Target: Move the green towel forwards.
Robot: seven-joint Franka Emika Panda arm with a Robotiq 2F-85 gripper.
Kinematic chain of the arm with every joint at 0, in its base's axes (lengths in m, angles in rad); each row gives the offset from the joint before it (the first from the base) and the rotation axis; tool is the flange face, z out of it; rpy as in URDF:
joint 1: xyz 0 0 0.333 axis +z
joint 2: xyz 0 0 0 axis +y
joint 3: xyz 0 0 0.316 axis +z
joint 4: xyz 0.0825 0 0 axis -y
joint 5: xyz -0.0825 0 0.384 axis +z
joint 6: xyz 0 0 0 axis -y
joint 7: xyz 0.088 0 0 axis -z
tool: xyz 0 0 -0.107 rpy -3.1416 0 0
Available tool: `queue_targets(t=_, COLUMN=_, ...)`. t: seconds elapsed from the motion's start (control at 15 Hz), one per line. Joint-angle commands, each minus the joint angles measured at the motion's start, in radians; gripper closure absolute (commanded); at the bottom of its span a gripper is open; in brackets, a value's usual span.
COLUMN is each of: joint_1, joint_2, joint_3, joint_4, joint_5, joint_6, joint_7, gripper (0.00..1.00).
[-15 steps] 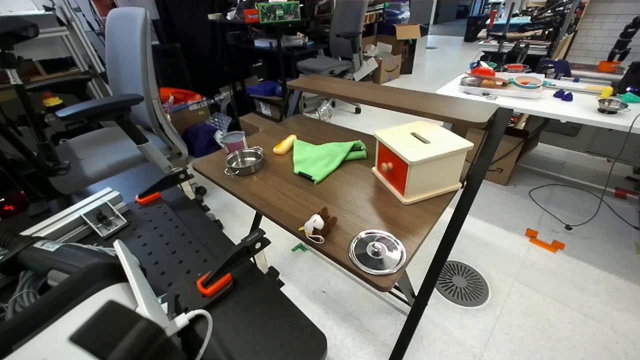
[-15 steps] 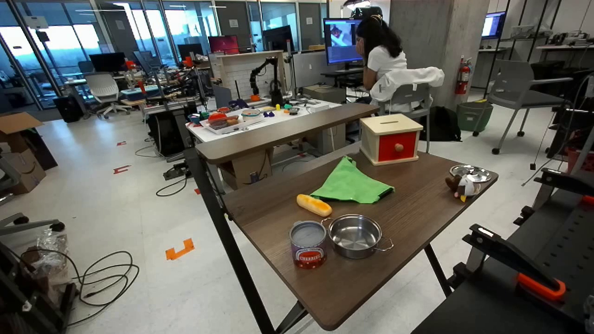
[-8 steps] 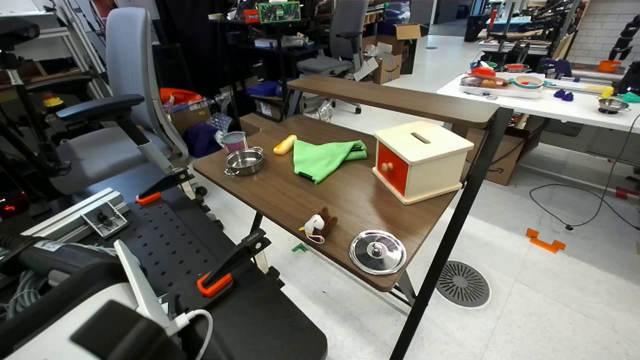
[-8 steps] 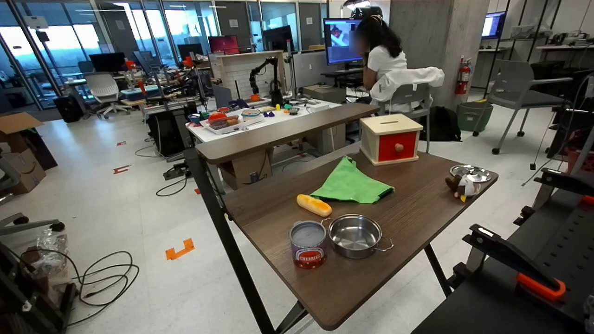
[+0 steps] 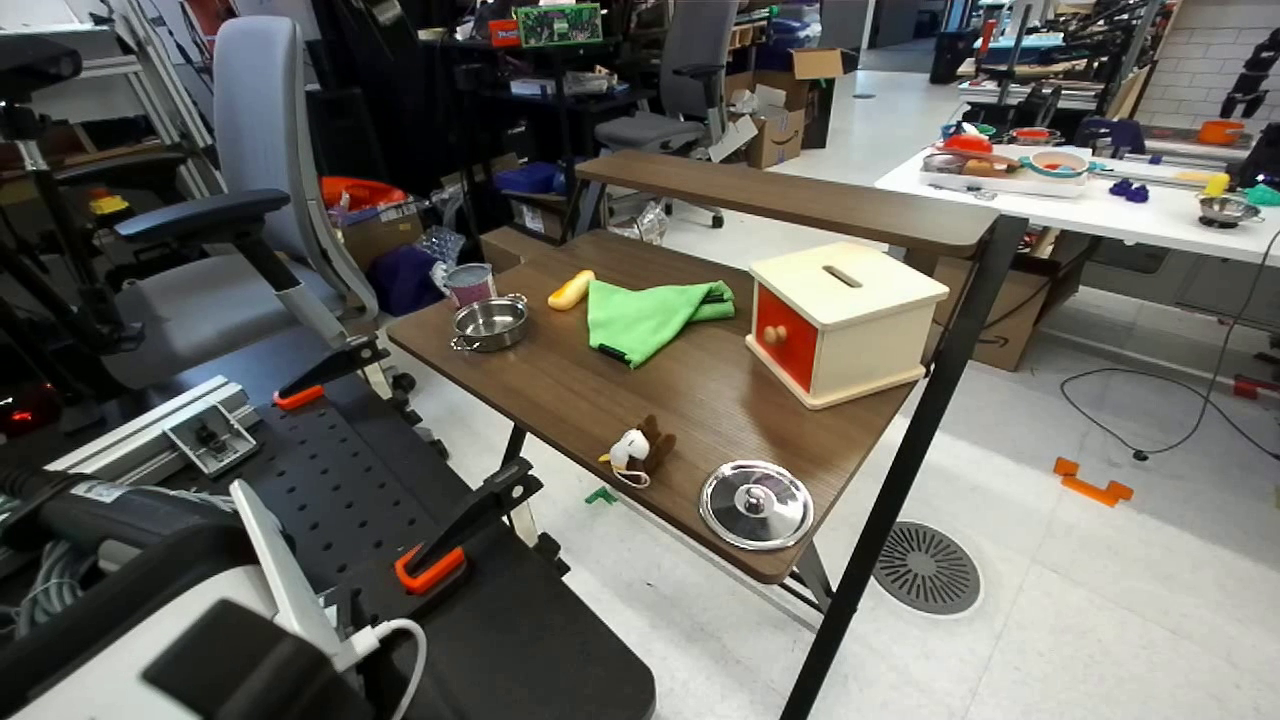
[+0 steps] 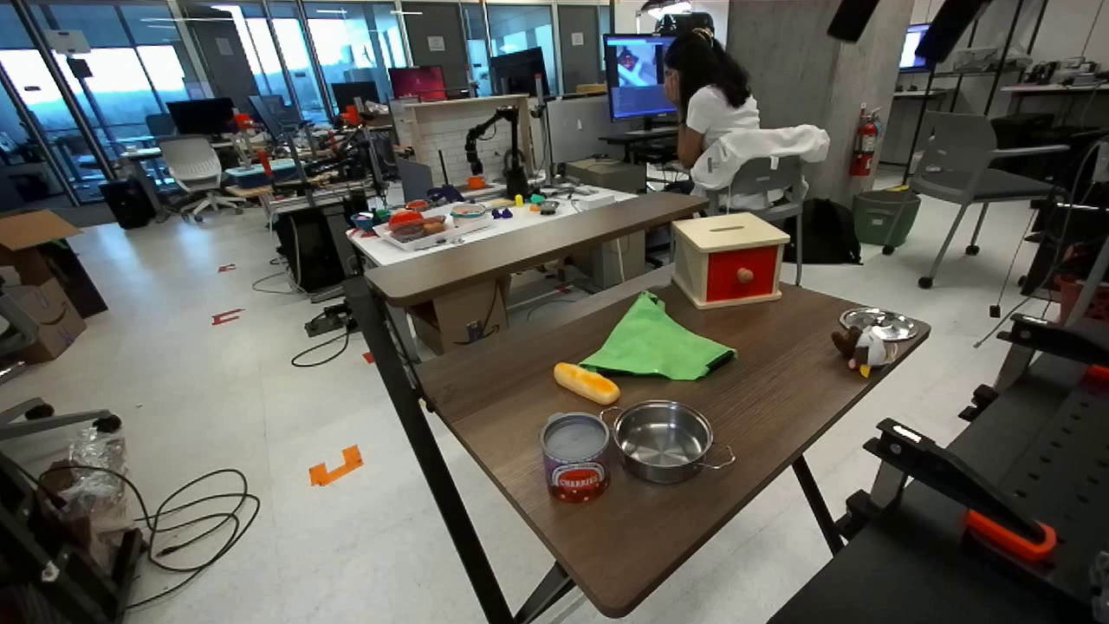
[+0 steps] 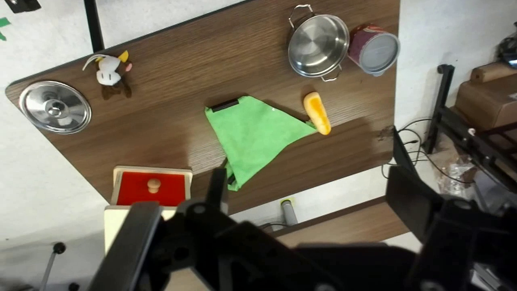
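Note:
The green towel lies loosely folded on the brown table in both exterior views. One corner touches or nearly touches a yellow bread roll. In the wrist view the towel lies ahead of my gripper. My gripper is open and empty, its fingers wide apart, high above the table. Its fingertips also show at the top right of an exterior view, well above the table.
A wooden box with a red drawer stands beside the towel. A steel pot and a cherries tin stand near one end. A plush toy and a steel lid lie near the other. A raised shelf runs along one edge.
My gripper's fingertips have come into view at the top of an exterior view, where they did not show before. The towel and the other table objects have not moved.

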Motion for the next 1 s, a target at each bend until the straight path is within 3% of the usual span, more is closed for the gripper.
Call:
queue_targets(t=0.0, joint_1=-0.095, joint_2=0.212, joint_3=0.055, joint_4=0.062, joint_5=-0.105, joint_6=0.130, joint_7=0.137, gripper=0.00)
queue_targets(t=0.4, joint_1=-0.232, joint_2=0.500, joint_3=0.078, joint_4=0.206, joint_5=-0.377, joint_6=0.202, joint_7=0.437, gripper=0.00)
queue_targets(t=0.67, joint_1=-0.208, joint_2=0.667, joint_3=0.023, joint_4=0.329, joint_5=-0.541, joint_6=0.196, joint_7=0.669, gripper=0.00)
queue_targets(t=0.93, joint_1=-0.169, joint_2=0.803, joint_3=-0.012, joint_4=0.409, joint_5=-0.566, joint_6=0.220, joint_7=0.806, gripper=0.00)
